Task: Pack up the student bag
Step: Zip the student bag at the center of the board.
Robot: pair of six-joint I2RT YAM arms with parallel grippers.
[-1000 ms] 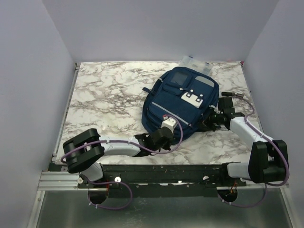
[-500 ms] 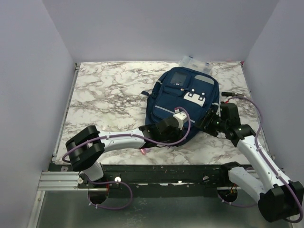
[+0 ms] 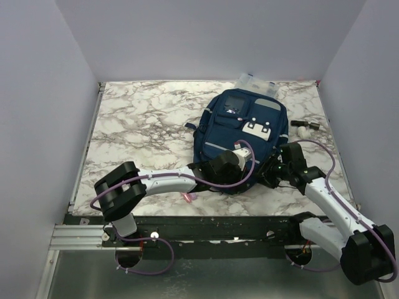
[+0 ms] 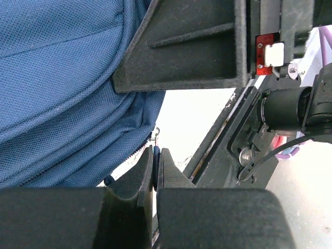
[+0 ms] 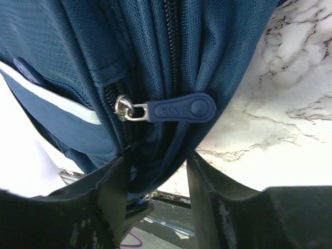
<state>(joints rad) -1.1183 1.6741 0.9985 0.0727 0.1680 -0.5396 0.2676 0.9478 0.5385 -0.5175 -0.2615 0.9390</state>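
Since a second ago my right arm has swung in, and the right gripper (image 5: 157,160) is now sitting at the near right edge of the student bag (image 3: 240,124). Its jaws are standing about half apart astride a fold beneath a zipper pull (image 5: 174,110); I cannot tell whether they are squeezing. The left gripper (image 4: 154,162) is pressing fully closed at the bag's near zipper edge. The bag is lying right of centre on the marble table (image 3: 143,124).
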